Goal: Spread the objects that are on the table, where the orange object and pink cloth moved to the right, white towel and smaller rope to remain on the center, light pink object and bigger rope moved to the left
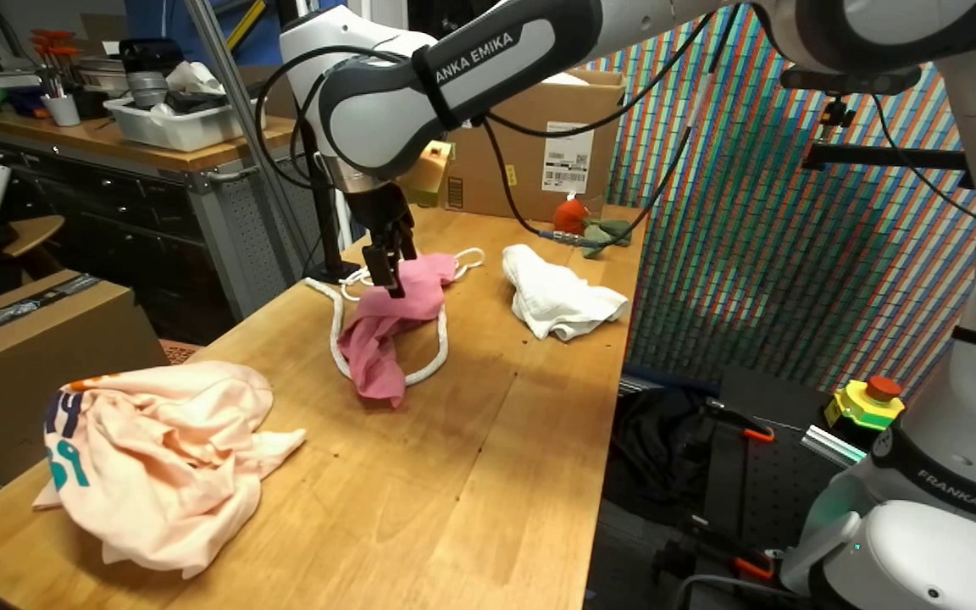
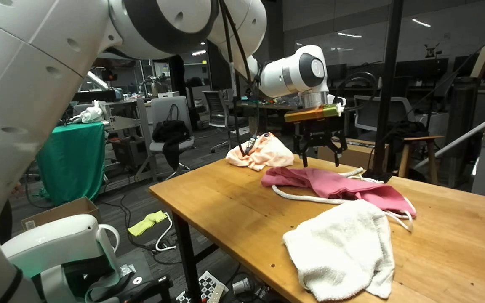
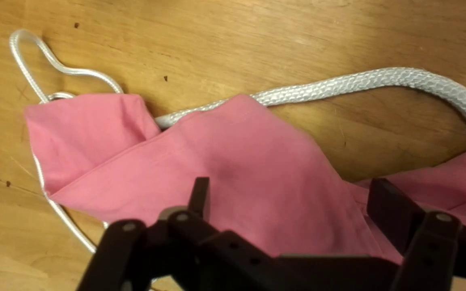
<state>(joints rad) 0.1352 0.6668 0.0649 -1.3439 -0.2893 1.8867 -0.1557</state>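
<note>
A wooden table (image 1: pixel 488 474) runs up toward a cardboard box (image 1: pixel 475 174) in an exterior view. The arm (image 1: pixel 496 63) reaches from upper right and bends down, its gripper (image 1: pixel 403 275) spread wide and empty above the central pink cloth (image 1: pixel 393 315), which partly covers the bigger rope (image 3: pixel 322 89) and smaller rope (image 3: pixel 80 72). The light pink object (image 1: pixel 174 466) lies lower left, the white towel (image 1: pixel 560 296) right of centre, the orange object (image 1: pixel 571 217) higher up.

From my end I had, in an exterior view, a striped backdrop (image 1: pixel 734 288) right of centre, a taped cardboard box (image 1: pixel 56 373) at left and a white bin (image 1: pixel 174 132) upper left, and, in an exterior view, a green drape (image 2: pixel 74 164) at left and a yellow cloth (image 2: pixel 146 223) lower left.
</note>
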